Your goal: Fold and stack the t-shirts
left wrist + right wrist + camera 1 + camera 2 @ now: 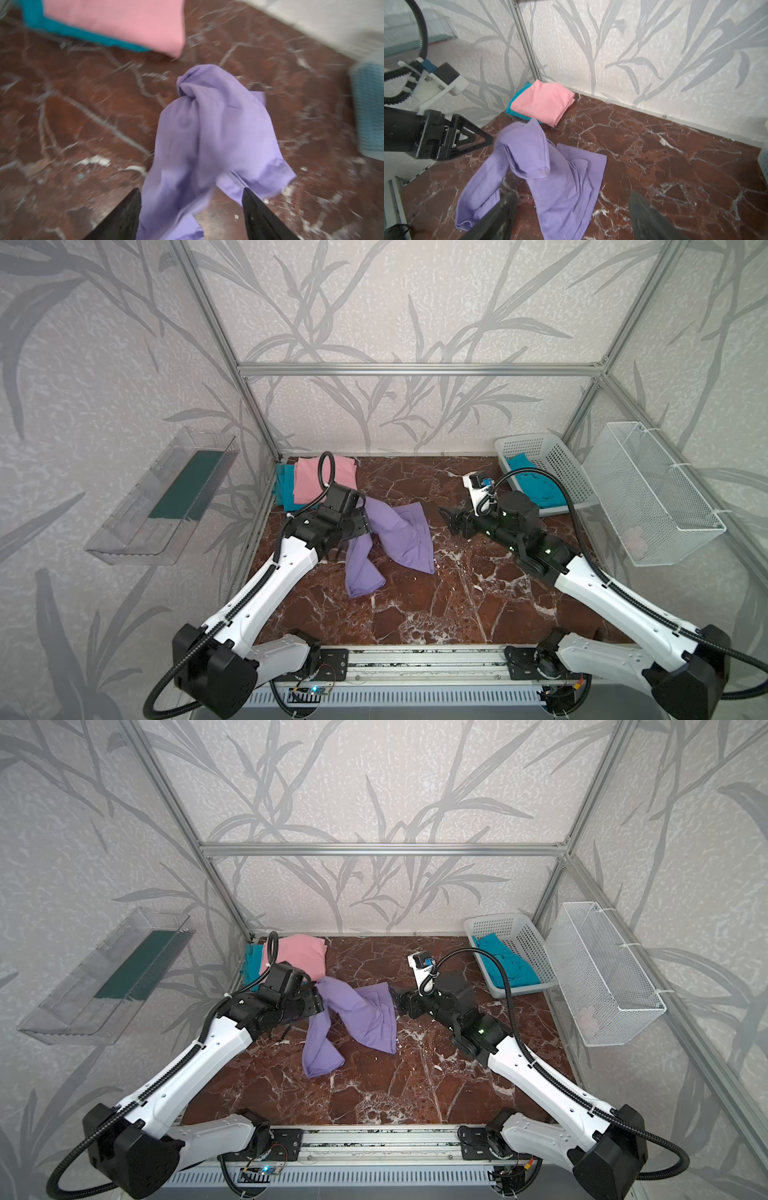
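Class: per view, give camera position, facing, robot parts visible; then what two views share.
Top views: high in front, looking down at table; left arm and right arm show.
Left wrist: on left arm, facing lavender t-shirt; left end effector shows.
Right wrist: on right arm, facing pink t-shirt; right end effector, left arm show.
Shared by all: lavender t-shirt.

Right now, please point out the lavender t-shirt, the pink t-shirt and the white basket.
lavender t-shirt (401, 539): in a top view, middle of the cloth.
pink t-shirt (542, 101): right wrist view, its flat top.
white basket (525, 446): in a top view, back wall.
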